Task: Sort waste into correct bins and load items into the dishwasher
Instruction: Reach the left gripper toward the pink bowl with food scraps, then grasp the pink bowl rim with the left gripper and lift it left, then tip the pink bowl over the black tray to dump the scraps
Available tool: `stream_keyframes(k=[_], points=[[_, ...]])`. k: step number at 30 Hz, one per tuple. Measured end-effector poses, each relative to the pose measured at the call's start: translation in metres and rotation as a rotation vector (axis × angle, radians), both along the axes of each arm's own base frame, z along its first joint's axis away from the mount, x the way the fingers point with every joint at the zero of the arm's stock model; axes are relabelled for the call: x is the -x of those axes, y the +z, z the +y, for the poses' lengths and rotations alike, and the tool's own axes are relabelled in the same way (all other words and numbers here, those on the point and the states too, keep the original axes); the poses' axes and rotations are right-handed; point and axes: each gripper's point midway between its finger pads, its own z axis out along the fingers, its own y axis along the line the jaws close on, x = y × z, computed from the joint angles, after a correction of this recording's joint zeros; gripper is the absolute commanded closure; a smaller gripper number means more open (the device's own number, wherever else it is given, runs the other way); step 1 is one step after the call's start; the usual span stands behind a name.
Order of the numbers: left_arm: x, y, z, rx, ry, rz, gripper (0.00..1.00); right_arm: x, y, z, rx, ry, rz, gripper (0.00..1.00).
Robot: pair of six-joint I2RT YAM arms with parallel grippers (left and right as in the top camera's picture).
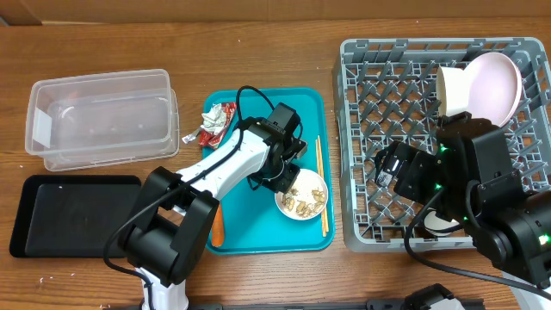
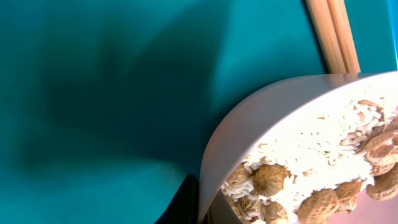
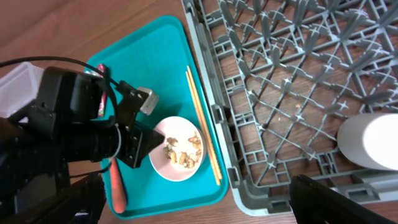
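A white bowl of beige rice-like food scraps sits on the teal tray. My left gripper is shut on the bowl's left rim, one finger inside and one outside. Wooden chopsticks lie just right of the bowl. An orange carrot lies at the tray's front left, and the red-and-white wrapper at its back left. My right gripper hangs open and empty over the front-left part of the grey dish rack, near a white cup.
A clear tub and a black tray stand left of the teal tray. A large plate and a bowl lean in the rack's back right corner.
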Motion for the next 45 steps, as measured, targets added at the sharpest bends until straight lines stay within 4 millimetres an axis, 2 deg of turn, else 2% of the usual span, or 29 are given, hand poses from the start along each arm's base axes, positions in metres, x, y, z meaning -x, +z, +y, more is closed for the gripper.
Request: stream_keyframes(k=[8, 13, 17, 21, 31, 38, 45], points=[[0.002, 0.001, 0.003, -0.020, 0.035, 0.018, 0.96, 0.000, -0.001, -0.002, 0.008, -0.004, 0.003, 0.02], [0.017, 0.008, 0.039, -0.204, 0.106, 0.064, 0.96, 0.000, -0.001, -0.002, 0.008, -0.005, 0.003, 0.02], [0.021, 0.030, 0.066, -0.331, 0.155, 0.035, 0.96, 0.000, 0.000, -0.001, 0.007, -0.004, 0.000, 0.02], [0.022, 0.061, 0.088, -0.410, 0.207, -0.025, 0.96, 0.000, 0.000, -0.001, 0.006, -0.005, -0.001, 0.01], [0.042, 0.129, 0.138, -0.408, 0.360, -0.088, 0.96, -0.001, 0.000, -0.003, 0.015, -0.011, -0.004, 0.00], [0.066, 0.176, 0.212, -0.395, 0.623, -0.116, 0.96, -0.002, 0.000, -0.004, 0.028, -0.002, -0.009, 0.00], [0.095, 0.197, 0.282, -0.449, 0.909, -0.112, 0.96, -0.002, 0.000, -0.004, 0.032, 0.003, -0.011, 0.00]])
